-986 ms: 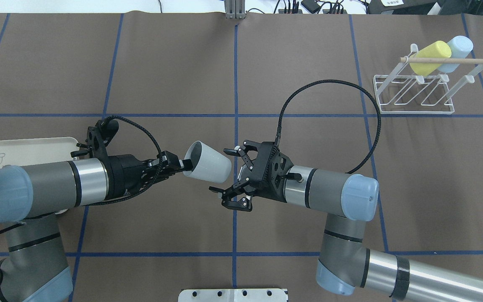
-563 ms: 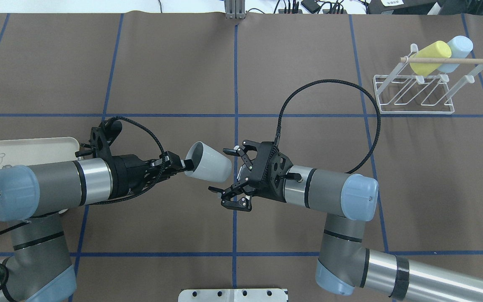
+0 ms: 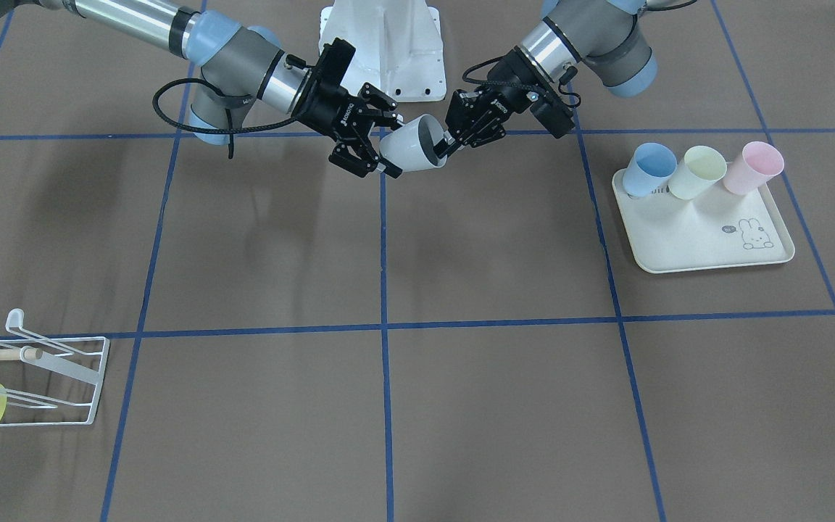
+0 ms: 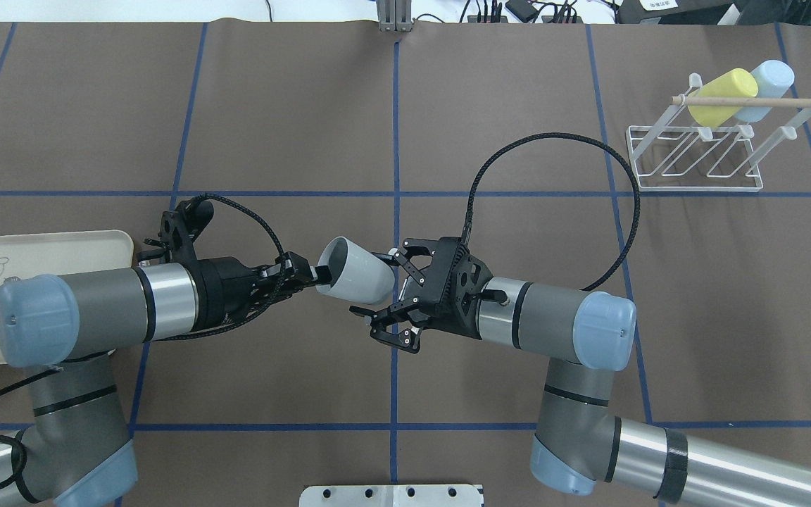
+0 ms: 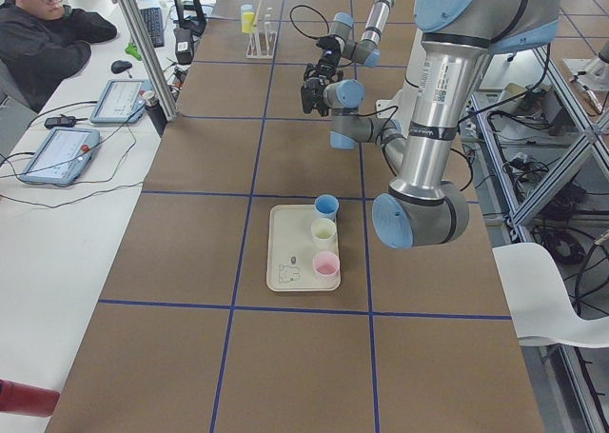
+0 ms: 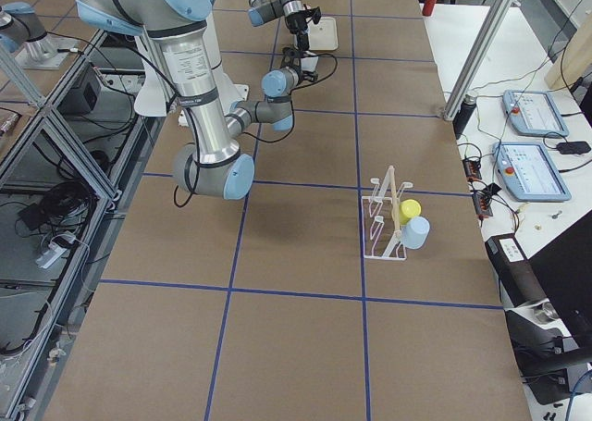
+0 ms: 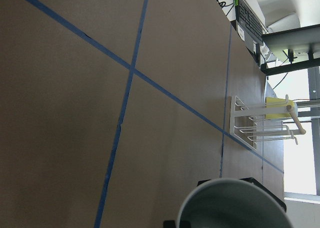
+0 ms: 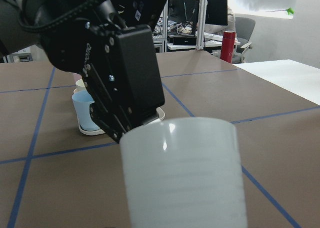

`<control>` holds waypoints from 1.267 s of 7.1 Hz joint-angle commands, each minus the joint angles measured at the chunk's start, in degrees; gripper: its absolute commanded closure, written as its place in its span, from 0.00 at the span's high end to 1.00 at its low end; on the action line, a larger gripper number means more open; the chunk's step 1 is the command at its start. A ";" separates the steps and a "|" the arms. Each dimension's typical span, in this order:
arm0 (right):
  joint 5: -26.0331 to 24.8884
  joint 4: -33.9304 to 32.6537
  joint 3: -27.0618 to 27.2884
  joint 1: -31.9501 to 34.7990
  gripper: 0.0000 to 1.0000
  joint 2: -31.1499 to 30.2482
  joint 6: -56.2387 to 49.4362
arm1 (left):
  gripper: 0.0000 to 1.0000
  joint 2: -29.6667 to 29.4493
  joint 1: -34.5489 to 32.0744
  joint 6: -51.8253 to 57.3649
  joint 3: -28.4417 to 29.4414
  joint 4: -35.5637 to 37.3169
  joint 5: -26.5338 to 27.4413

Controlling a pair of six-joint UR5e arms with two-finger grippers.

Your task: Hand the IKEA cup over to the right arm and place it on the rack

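The IKEA cup (image 4: 356, 280) is smooth pale-grey plastic, tapered, with a faint sheen. It lies on its side in the air above the matte brown desk (image 4: 518, 84), near the middle. My left gripper (image 4: 303, 272) is clamped on its rim, one finger inside the mouth. My right gripper (image 4: 381, 285) is spread wide, its black fingers either side of the cup's closed end. I cannot tell whether the pads touch it. The white wire rack (image 4: 694, 158), with its pale wooden rod (image 4: 750, 102), stands well apart at the far right corner. My left wrist view cuts off all of the cup but an arc of rim.
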 commanded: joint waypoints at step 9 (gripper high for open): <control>0.71 -32.35 11.54 7.79 0.00 -0.79 -0.85 | 1.00 2.61 -6.24 21.14 -15.46 42.54 -1.65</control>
